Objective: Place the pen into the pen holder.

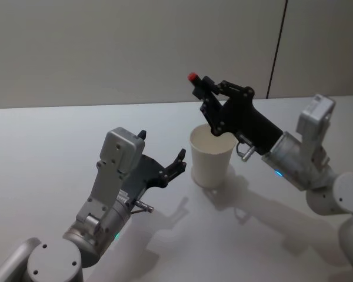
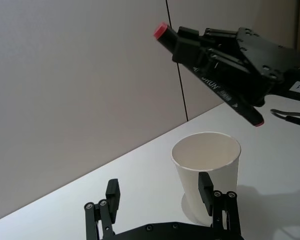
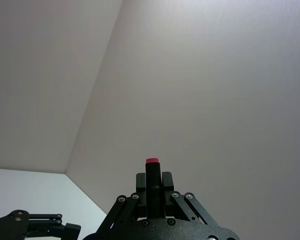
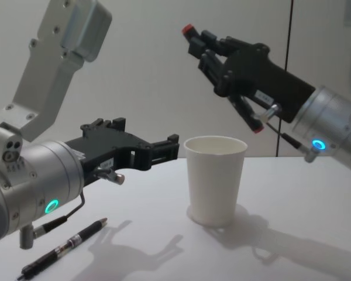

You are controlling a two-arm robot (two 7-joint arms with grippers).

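The pen (image 1: 197, 85) is a black marker with red ends, and my right gripper (image 1: 207, 88) is shut on it. It hangs tilted in the air, its lower tip (image 2: 259, 123) above and just past the right rim of the pen holder (image 1: 212, 161), a white paper cup standing upright on the table. In the chest view the pen (image 4: 248, 117) slants down toward the pen holder (image 4: 215, 181). My left gripper (image 1: 162, 147) is open and holds nothing, low beside the cup on its left, with one fingertip (image 2: 205, 184) close to the cup wall.
A second thin black pen (image 4: 64, 249) lies on the white table (image 1: 47, 147) near the front, under my left arm. A plain wall stands behind the table, with a dark vertical seam (image 1: 276, 47).
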